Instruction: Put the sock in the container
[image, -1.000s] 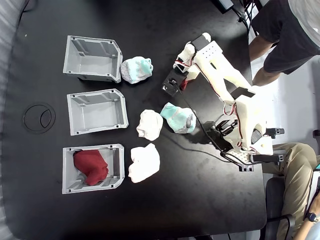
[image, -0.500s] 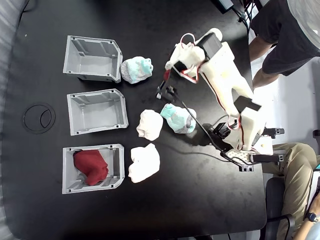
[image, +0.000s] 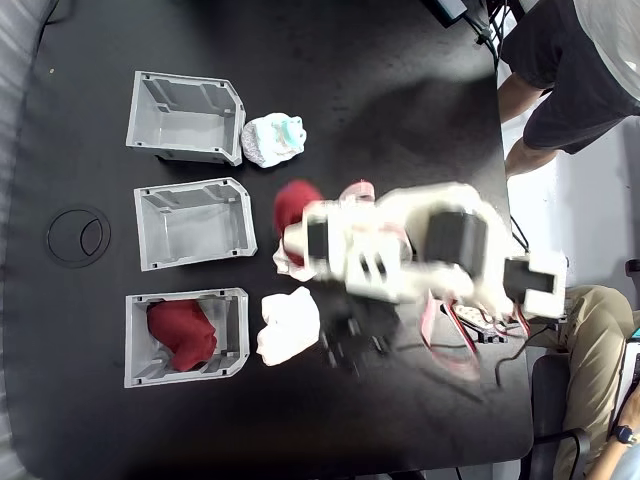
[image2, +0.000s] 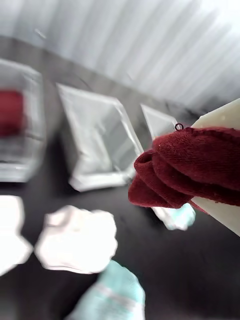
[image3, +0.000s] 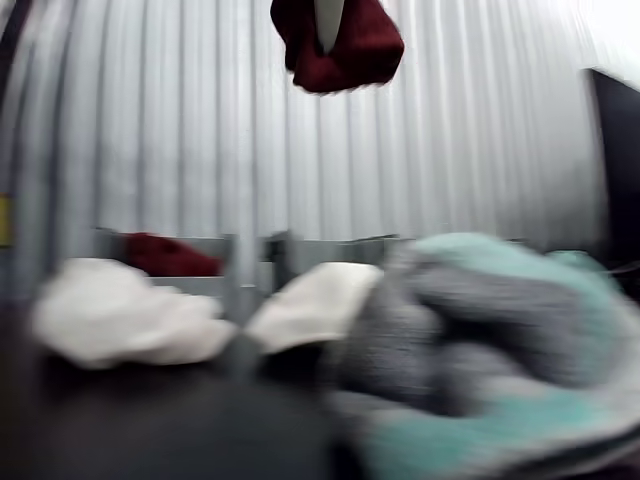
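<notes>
— Black tabletop (image: 420, 90) runs across the whole fixed view. What sits at its left side?

— Three grey bins in a column: one at upper left (image: 185, 118), the container (image: 193, 223) at middle left, and a third at lower left (image: 185, 337) with a dark red bundle (image: 182, 333) lying inside it.

— And just right of them?

— A white-and-mint sock (image: 274, 139) beside the top bin, a white sock (image: 289, 325) beside the bottom one, both resting on the table.

— Where is the sock?

— The sock (image: 297, 205) is up off the table, just right of the middle container, pinched in my gripper (image2: 200, 172). In the wrist view my fingers press on its knit, one pale finger (image2: 222, 117) behind it. In the other view it hangs at the top of the frame (image3: 340, 40).

— Further right?

— My blurred white arm (image: 430, 245) fills centre right, and a person (image: 580, 60) stands at the upper right edge.
</notes>
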